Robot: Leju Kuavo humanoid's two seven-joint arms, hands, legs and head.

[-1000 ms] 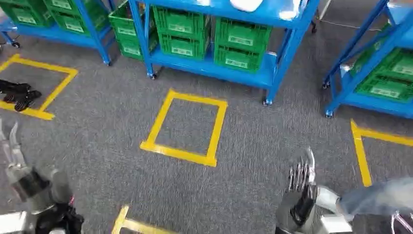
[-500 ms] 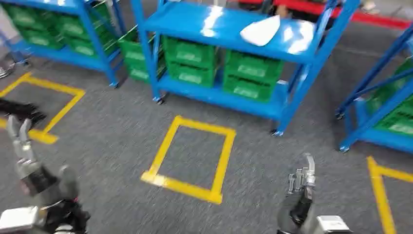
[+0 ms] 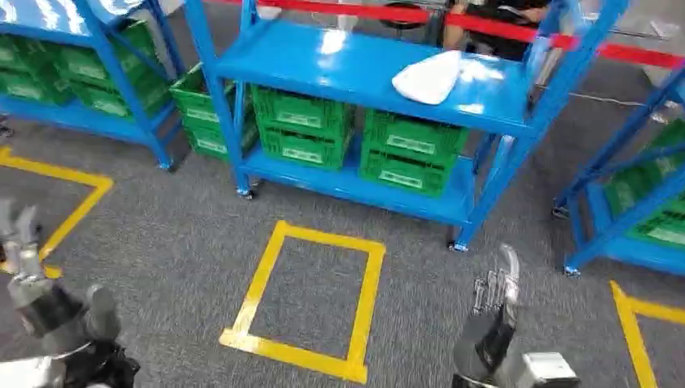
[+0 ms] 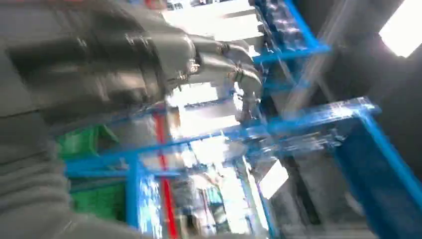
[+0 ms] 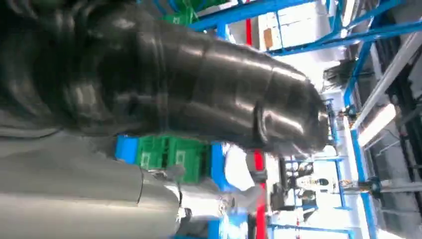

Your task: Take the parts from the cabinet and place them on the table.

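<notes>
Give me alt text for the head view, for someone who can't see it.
A blue shelving cart stands ahead on grey carpet, a white part on its upper shelf and green crates below. The left hand and right hand are raised, holding nothing.

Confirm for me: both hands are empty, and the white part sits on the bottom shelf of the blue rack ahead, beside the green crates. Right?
Not quite. The head view shows the white part on the top shelf of the blue rack, above the green crates. Both hands, left hand and right hand, are empty.

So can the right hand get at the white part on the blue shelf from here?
Probably not yet: the right hand hangs low over the carpet, well short of the white part on the blue cabinet's shelf. Nothing blocks the way.
</notes>
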